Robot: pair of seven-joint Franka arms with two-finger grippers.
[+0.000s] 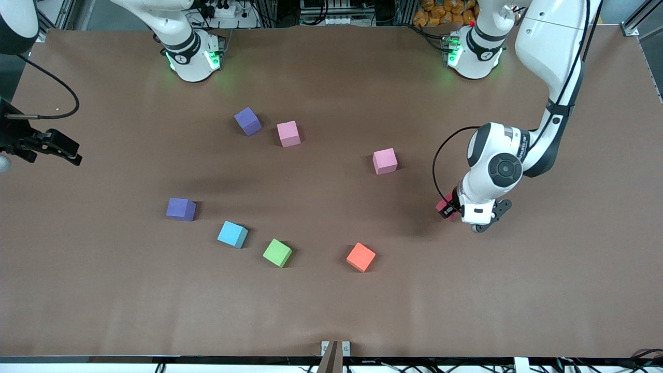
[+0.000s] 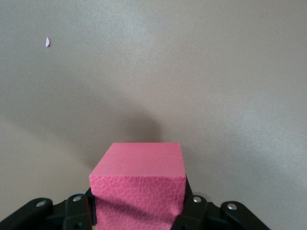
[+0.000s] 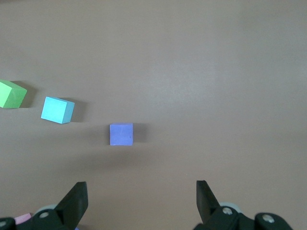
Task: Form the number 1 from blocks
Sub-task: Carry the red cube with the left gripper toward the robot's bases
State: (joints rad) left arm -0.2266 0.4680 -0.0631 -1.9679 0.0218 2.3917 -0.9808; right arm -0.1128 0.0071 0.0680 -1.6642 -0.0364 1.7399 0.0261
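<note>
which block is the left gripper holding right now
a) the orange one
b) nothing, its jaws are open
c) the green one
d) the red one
d: the left gripper is shut on the red block, as the left wrist view shows, while the orange block and the green block lie loose on the table.

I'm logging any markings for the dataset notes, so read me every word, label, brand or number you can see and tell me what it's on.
Left arm's forearm casing: dark lettering, too small to read.
Blocks, including the red block in the left end effector: no text.
Table: no text.
Right end effector: no text.
</note>
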